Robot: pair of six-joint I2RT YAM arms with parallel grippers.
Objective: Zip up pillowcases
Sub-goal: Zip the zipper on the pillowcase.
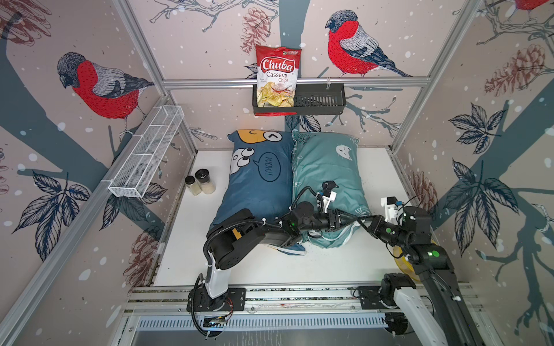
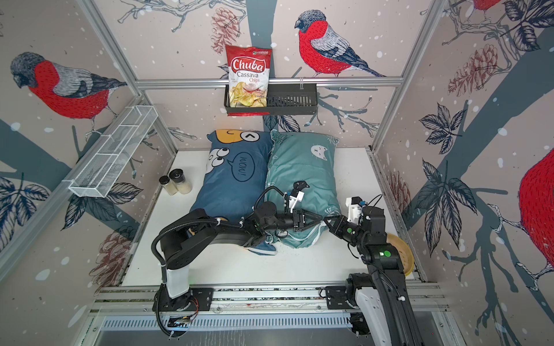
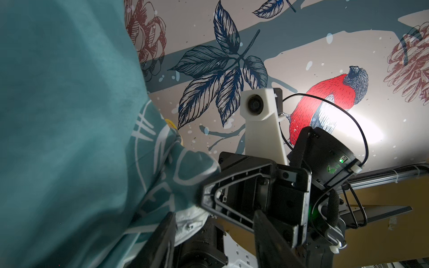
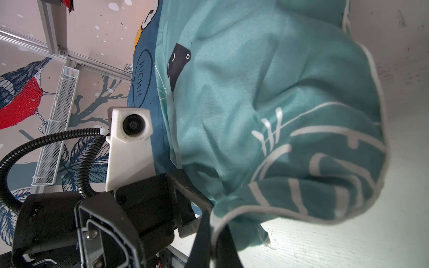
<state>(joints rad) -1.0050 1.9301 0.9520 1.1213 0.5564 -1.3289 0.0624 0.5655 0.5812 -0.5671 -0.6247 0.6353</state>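
Two pillowcases lie side by side on the white table: a dark blue one (image 1: 257, 185) (image 2: 233, 182) with cartoon faces, and a teal one (image 1: 326, 170) (image 2: 302, 167) to its right. Both grippers meet at the teal pillowcase's near right corner. My right gripper (image 1: 362, 223) (image 4: 216, 222) is shut on that corner's white edge (image 4: 232, 214), lifting it slightly. My left gripper (image 1: 353, 222) (image 3: 213, 213) faces it with its jaws apart. The white zipper edge (image 3: 185, 220) with its metal pull (image 3: 189, 226) lies against the inner side of one left finger (image 3: 162, 241). My left arm covers the blue pillowcase's near end.
Two spice jars (image 1: 201, 181) stand left of the blue pillow. A white wire basket (image 1: 147, 152) hangs on the left wall. On the back rail, a black shelf (image 1: 317, 100) holds a chips bag (image 1: 277, 75). A yellow disc (image 2: 401, 251) lies behind my right arm.
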